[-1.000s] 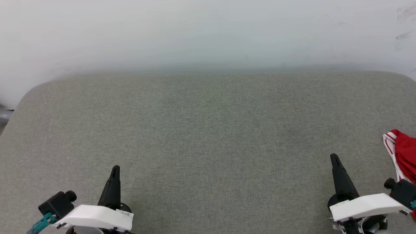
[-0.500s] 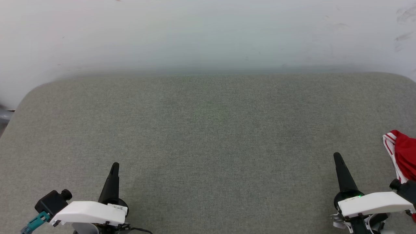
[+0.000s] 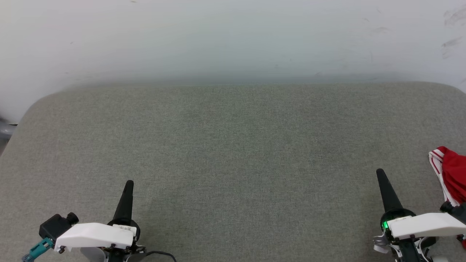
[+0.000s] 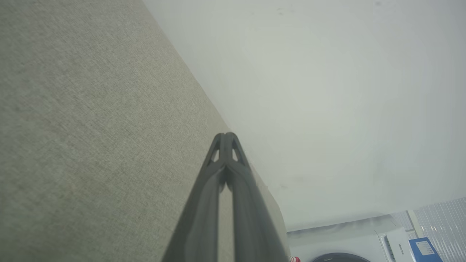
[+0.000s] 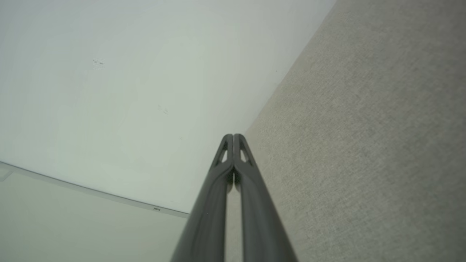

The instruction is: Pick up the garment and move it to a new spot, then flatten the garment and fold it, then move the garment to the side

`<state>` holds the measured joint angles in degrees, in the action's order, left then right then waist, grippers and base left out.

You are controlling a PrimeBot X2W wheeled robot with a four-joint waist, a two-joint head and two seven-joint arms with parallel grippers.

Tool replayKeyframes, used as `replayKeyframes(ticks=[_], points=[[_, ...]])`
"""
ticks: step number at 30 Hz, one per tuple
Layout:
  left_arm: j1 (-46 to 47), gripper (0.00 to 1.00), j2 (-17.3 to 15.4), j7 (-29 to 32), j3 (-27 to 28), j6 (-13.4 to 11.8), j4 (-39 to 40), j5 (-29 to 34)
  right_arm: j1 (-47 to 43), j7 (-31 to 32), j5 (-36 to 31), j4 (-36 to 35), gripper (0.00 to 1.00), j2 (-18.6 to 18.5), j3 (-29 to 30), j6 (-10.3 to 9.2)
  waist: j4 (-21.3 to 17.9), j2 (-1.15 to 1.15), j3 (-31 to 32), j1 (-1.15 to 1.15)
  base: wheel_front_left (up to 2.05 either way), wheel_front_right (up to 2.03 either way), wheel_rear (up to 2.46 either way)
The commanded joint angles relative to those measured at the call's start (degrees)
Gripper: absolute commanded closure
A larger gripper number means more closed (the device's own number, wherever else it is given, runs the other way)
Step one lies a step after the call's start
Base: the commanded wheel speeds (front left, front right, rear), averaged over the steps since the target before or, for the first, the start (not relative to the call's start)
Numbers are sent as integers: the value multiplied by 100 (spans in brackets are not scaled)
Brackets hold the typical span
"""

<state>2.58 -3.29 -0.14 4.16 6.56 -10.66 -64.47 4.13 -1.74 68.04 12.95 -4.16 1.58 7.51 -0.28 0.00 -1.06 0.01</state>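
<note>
The red T-shirt [image 3: 454,173] lies crumpled near the right gripper [image 3: 380,171], on its right side, and it looks soft, light and floppy, so you should pinch the striped edge nearest this gripper, which, like the left gripper [image 3: 129,183], is fully closed and empty.

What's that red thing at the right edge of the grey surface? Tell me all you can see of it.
It is the garment, soft red cloth bunched in a heap, not spread flat. A white band with thin red stripes runs down its left edge. It lies on the grey fabric surface, and the picture's right edge cuts part of it off. The shut right pincer stands apart to its left; a black part of that arm overlaps its lower end.
</note>
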Motion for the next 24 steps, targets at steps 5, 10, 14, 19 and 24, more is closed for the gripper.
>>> replayKeyframes(ticks=[5, 10, 14, 19, 24], points=[[140, 100, -2, 90, 51, 38, -11, -377, 129, 94, 353, -23, 100, -33, 52, -1, 3, 0, 8, 0, 0, 0, 0], [178, 100, 4, 157, 76, 49, -53, -661, 140, 166, 617, -8, 100, -30, 83, -2, 5, 0, 16, 0, 0, 0, 0], [198, 100, 8, 209, 93, 57, -85, -878, 149, 223, 819, 4, 100, -27, 109, -2, 7, 0, 22, 0, 0, 0, 0], [221, 100, 14, 279, 115, 59, -120, -1148, 161, 284, 1066, 18, 100, -23, 139, -2, 10, 0, 30, 0, 0, 0, 0], [268, 100, 20, 366, 138, 72, -166, -1500, 183, 384, 1391, 35, 100, -16, 184, -2, 13, 0, 41, 0, 0, 0, 0]])
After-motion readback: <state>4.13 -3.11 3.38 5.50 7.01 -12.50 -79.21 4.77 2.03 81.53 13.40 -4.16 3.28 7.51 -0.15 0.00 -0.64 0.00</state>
